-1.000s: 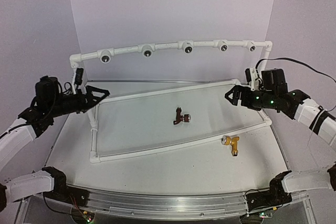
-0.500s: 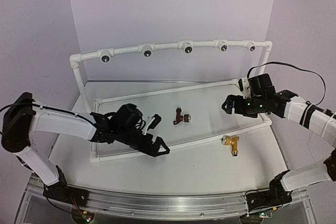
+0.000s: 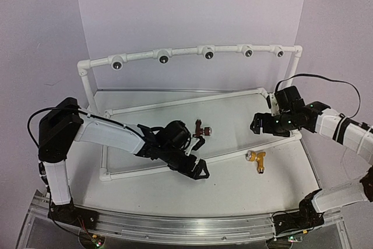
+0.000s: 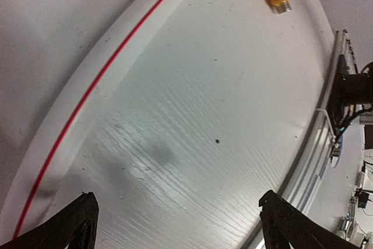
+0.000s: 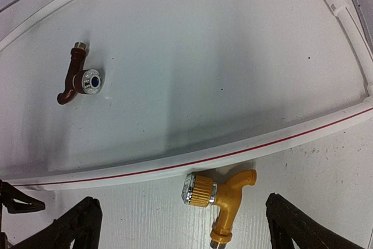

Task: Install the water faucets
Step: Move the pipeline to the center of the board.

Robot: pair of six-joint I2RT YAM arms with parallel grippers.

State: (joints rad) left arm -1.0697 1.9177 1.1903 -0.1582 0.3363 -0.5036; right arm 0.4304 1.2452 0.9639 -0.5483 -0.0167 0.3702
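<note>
Yellow faucet (image 3: 256,159) near right gripper (image 3: 255,125) (apart)

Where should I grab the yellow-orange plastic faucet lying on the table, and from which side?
The yellow-orange plastic faucet lies flat, so come from straight above with the open right gripper, probably closing across its straight stem. That gives two parallel sides and leaves the curved spout and silvery end free.

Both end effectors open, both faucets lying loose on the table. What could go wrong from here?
1. The yellow faucet lies right beside the frame's front pipe; a finger of the right end effector might catch the pipe instead.
2. The left arm sits close to the brown faucet and might knock it.
3. The left end effector points toward the yellow faucet too; the arms might collide.
</note>
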